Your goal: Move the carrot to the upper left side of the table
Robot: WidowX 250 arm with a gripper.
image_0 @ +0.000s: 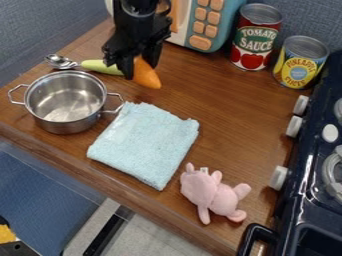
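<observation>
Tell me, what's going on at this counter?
A black robot arm has an orange toy carrot between its jaws, at the upper left of the brown wooden counter. Whether the carrot touches the wood, I can't tell. A shiny metal pot with two handles stands nearby, and a light blue cloth and a pink plush toy lie closer to the front edge.

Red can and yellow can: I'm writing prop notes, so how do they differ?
The red can looks taller than the yellow can. The red can stands beside the orange-buttoned toy appliance, while the yellow can stands nearer the stove. Both cans are upright, with metal tops showing.
</observation>
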